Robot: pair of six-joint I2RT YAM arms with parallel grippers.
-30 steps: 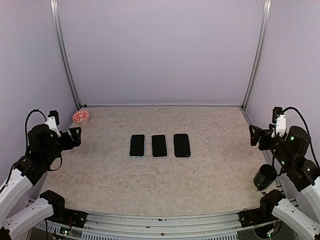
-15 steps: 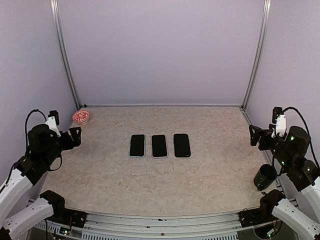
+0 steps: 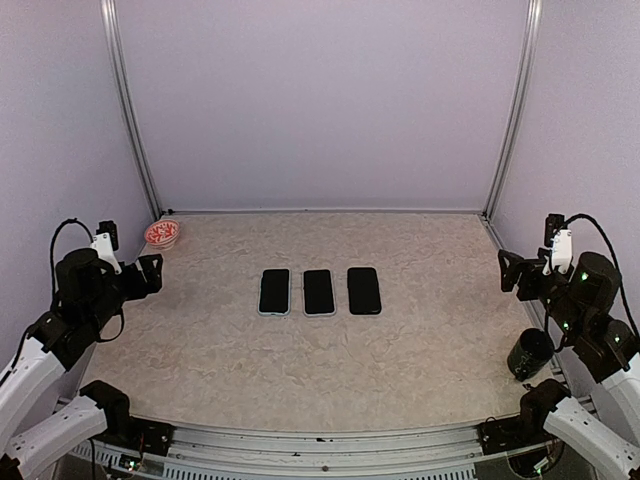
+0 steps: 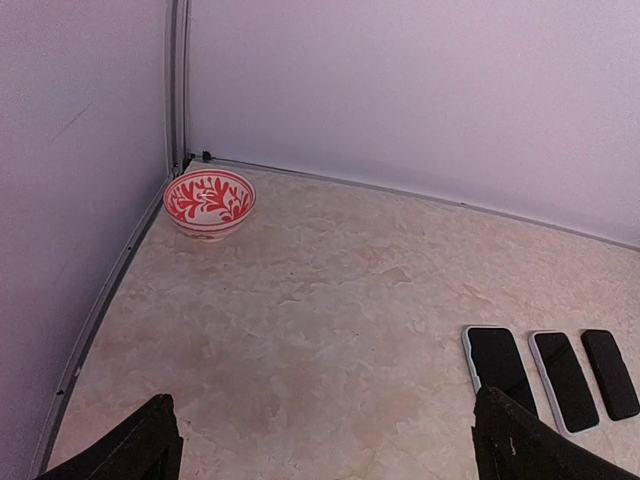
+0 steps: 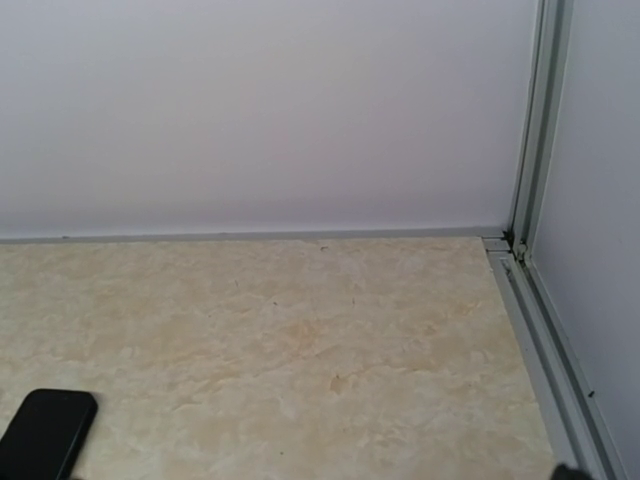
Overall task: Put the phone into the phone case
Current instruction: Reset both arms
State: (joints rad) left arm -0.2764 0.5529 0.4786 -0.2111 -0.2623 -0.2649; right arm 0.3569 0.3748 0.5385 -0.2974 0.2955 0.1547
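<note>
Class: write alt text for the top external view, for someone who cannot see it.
Three dark phone-shaped slabs lie side by side in the middle of a beige table, untouched. The left claw and right claw hang open at its side edges. A red-patterned bowl sits far left, a black cup near right.

You are looking at three dark slabs lying too small to tell phone from case, while the right wrist view's edge is cutting one off.
</note>
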